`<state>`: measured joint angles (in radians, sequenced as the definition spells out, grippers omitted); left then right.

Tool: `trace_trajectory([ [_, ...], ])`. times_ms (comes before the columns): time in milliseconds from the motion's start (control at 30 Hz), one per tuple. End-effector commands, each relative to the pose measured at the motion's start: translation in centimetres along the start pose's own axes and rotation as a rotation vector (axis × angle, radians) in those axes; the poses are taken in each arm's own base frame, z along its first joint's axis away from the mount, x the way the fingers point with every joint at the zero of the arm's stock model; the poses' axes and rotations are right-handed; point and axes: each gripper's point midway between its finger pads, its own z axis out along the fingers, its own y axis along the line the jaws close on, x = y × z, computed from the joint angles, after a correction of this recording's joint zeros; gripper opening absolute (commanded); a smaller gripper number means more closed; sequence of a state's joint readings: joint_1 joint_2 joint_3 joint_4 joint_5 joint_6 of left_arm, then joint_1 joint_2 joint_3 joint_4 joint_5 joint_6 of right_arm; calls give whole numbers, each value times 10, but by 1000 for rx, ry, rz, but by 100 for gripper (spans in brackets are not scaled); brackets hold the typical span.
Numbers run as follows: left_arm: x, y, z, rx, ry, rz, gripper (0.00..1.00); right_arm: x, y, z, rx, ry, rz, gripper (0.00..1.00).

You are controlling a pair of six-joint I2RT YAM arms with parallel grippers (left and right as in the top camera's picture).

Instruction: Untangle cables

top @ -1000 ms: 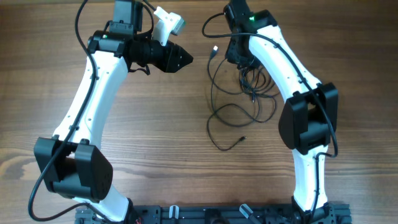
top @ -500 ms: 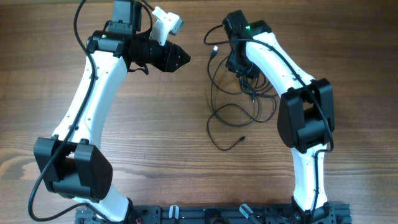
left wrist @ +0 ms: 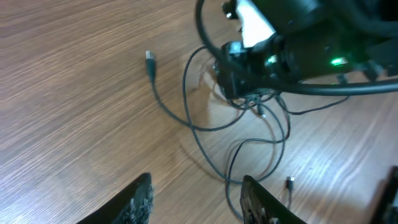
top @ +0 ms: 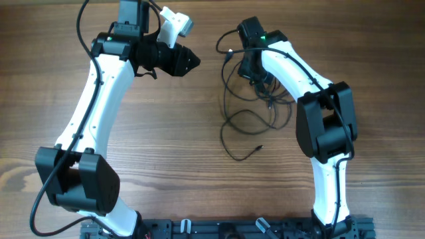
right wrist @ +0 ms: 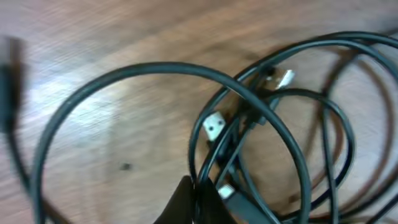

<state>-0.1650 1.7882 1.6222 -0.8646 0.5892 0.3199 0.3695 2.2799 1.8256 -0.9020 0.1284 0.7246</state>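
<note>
Overhead shows you the cables (top: 257,99) as one looped heap near the middle of the bench (top: 166,139), with nothing separated yet. Your right gripper (right wrist: 196,199) has its jaws pressed together in the tangle; whether they pinch a strand, you cannot tell. Your left gripper (left wrist: 196,202) hovers nearby, jaws spread and empty. Nearly all the untangling remains.

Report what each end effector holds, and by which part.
Right end effector: seemingly shut on the cables where strands cross in the tangle. Left end effector: open, empty.

Two grippers: left gripper (top: 192,62), right gripper (right wrist: 198,202). One cables (top: 269,101) tangle, strands uncountable.
</note>
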Motion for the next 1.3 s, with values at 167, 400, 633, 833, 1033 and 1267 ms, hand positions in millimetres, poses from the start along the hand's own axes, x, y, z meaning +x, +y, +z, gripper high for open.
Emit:
trace_trajectory([
  [167, 7, 37, -7, -133, 16, -28, 44, -15, 24, -17, -187, 24, -61, 5],
  [400, 5, 65, -35, -82, -74, -101, 45, -50, 65, -109, -479, -110, -143, 5],
  [633, 13, 92, -61, -80, -122, -152, 51, -48, 107, -224, -836, -177, -298, 4],
  [833, 4, 79, -63, 16, -172, -95, 52, -29, 121, -300, -1088, -201, -418, 5],
  [1033, -4, 54, -59, 189, -228, -33, 53, -11, 122, -349, -1246, -198, -506, 5],
  [1267, -9, 46, -52, 300, -271, -19, 53, 3, 123, -373, -1355, -162, -562, 5],
])
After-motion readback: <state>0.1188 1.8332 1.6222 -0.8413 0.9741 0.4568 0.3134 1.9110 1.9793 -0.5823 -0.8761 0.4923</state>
